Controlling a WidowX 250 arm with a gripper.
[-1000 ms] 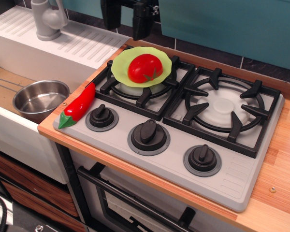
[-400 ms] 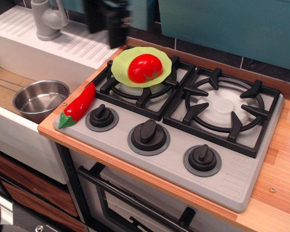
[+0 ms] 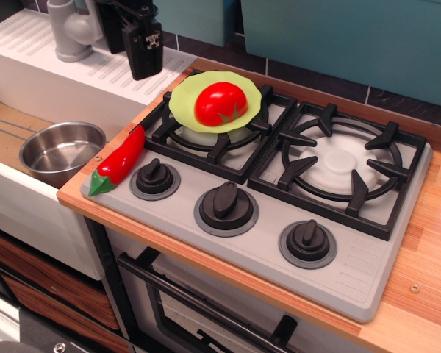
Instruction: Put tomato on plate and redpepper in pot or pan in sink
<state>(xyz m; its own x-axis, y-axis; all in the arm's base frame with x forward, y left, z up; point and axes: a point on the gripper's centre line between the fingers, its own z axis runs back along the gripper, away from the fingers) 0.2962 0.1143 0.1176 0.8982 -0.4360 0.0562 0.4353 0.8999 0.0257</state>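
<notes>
Nearest, the slim glossy redpepper (image 3: 118,161) with its green stem cap lies tilted on the stove's (image 3: 338,243) left edge, just beside the left knob (image 3: 154,176); at its 9 o'clock the shiny steel pot (image 3: 61,151) sits in the sink (image 3: 7,132). Beyond, at 1 o'clock, the round red tomato (image 3: 220,103) rests on the wavy lime-green plate (image 3: 185,99) over the left burner. Farthest, the black gripper (image 3: 143,55) hangs above the drainboard (image 3: 121,73); I cannot tell its opening.

tomato (image 3: 220,103) red, green stem mark | plate (image 3: 184,97) lime green | redpepper (image 3: 120,159) red, green cap | pot (image 3: 61,151) silver
</notes>
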